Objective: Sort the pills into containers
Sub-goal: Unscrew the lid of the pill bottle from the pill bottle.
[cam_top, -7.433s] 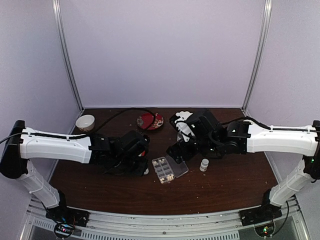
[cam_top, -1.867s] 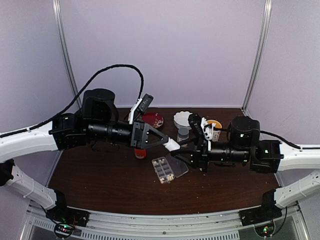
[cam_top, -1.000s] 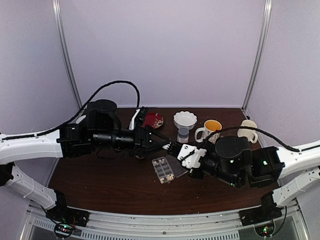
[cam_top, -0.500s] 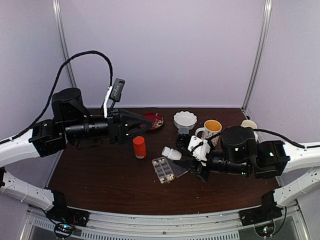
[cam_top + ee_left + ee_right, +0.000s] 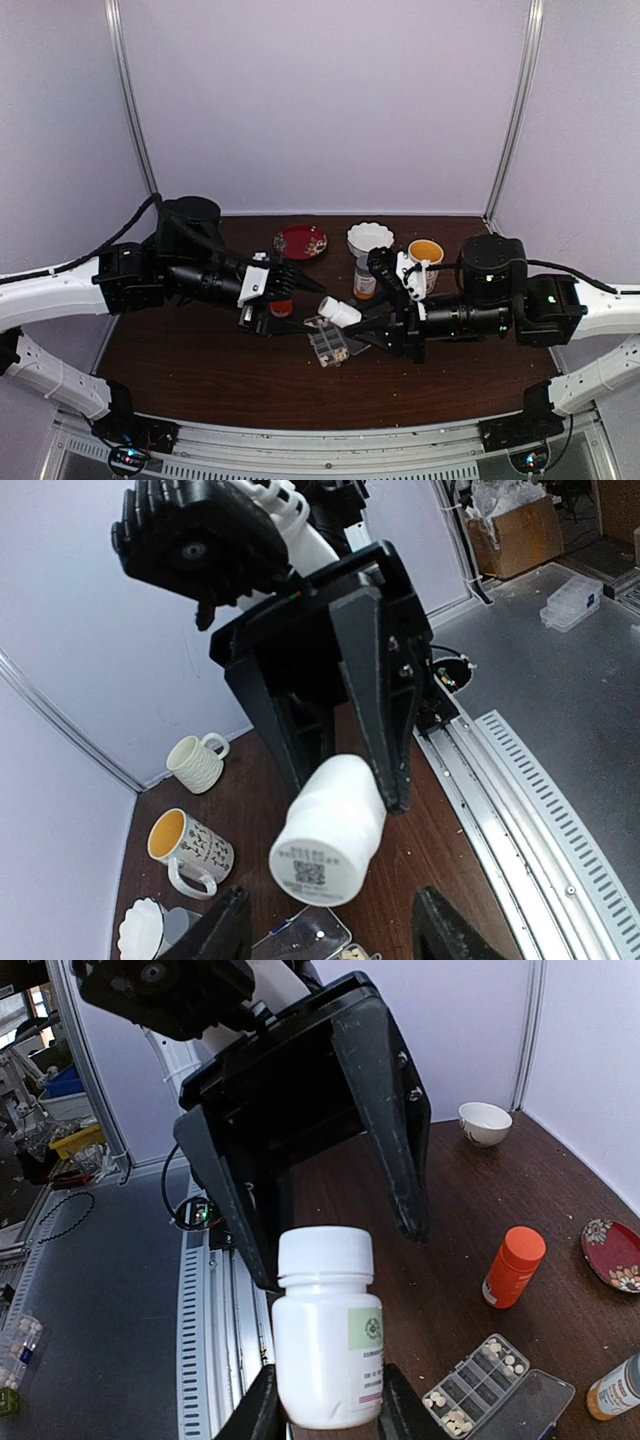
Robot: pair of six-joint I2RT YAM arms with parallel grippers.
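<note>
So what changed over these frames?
White bottle, standing on the table at first, is now held aloft in the right gripper near the pill box. Left gripper, drawn back and high half a second ago, swung down to face it, open. Pill box and orange bottle stayed put.

Nothing properly readable here, tbh. Closest thing: a square QR-type code with a line or two of tiny print beside it, on a sticker on the small white bottle, all too blurry to read. Same bottle in the right wrist view: side label with a green square logo, rows of fine print and a pinkish strip low down, illegible too. White label on the grey-capped bottle: just a smear. Dark squiggles on the mug, not recognisable as letters. Pill box: too small to tell any markings.
</note>
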